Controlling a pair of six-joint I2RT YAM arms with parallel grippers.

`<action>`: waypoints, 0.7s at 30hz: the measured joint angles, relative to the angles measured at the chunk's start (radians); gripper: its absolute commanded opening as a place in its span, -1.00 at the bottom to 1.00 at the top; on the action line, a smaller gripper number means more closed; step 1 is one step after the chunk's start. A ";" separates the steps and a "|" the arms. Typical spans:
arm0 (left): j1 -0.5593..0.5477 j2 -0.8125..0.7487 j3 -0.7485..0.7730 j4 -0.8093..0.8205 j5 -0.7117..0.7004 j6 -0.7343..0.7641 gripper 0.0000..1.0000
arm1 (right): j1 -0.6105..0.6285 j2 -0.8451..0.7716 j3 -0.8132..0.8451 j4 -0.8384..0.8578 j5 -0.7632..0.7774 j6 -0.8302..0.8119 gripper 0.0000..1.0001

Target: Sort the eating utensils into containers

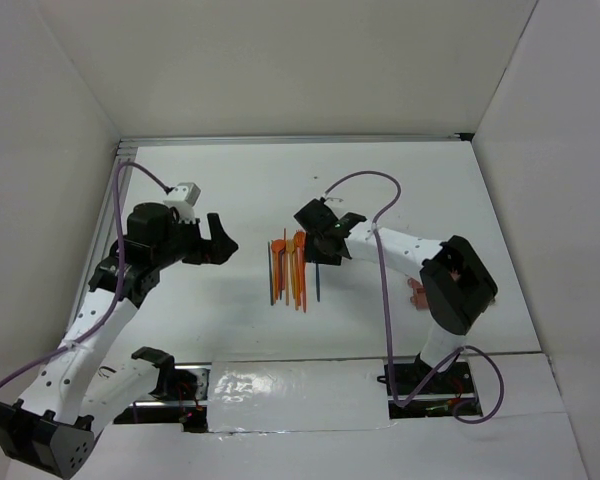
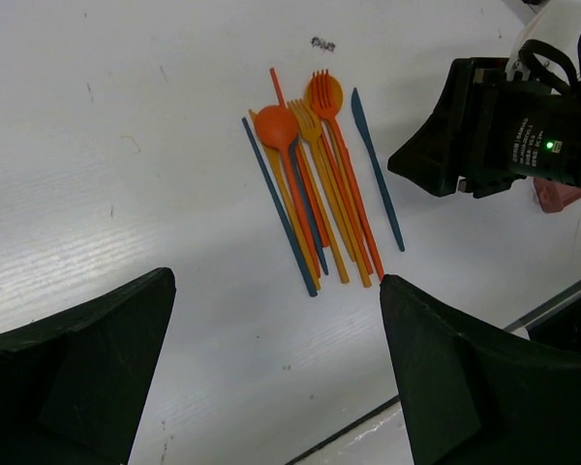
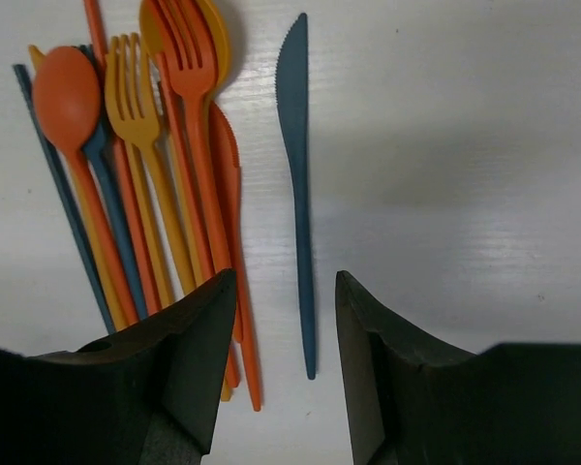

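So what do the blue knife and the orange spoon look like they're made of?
Blue knife: probably plastic, matte; thin, evenly coloured, with moulded-looking serrations. Orange spoon: likely plastic too, smooth, with a soft sheen on its bowl and uniform colour.

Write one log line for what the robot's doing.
right gripper: closing over blue knife | left gripper: open, empty | utensil pile: on table

Bright, even light, soft shadows; near fingers (image 3: pixel 189 368) slightly blurred.

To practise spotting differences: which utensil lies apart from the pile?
The blue serrated knife; it lies alone, while the other utensils overlap in one bundle.
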 measured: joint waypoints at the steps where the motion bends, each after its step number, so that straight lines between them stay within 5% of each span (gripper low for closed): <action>1: 0.000 0.000 0.000 -0.014 -0.006 -0.010 1.00 | 0.003 0.009 -0.001 -0.003 -0.005 -0.003 0.01; 16: 0.000 -0.194 0.000 -0.157 -0.080 -0.064 1.00 | 0.057 0.101 -0.060 -0.018 -0.048 -0.048 -0.16; 19: 0.000 -0.196 0.000 -0.161 -0.083 -0.064 0.99 | 0.061 0.110 -0.055 -0.018 -0.043 -0.053 -0.52; 21: 0.000 -0.193 0.000 -0.166 -0.085 -0.064 1.00 | 0.062 0.121 -0.044 -0.014 -0.039 -0.053 -1.00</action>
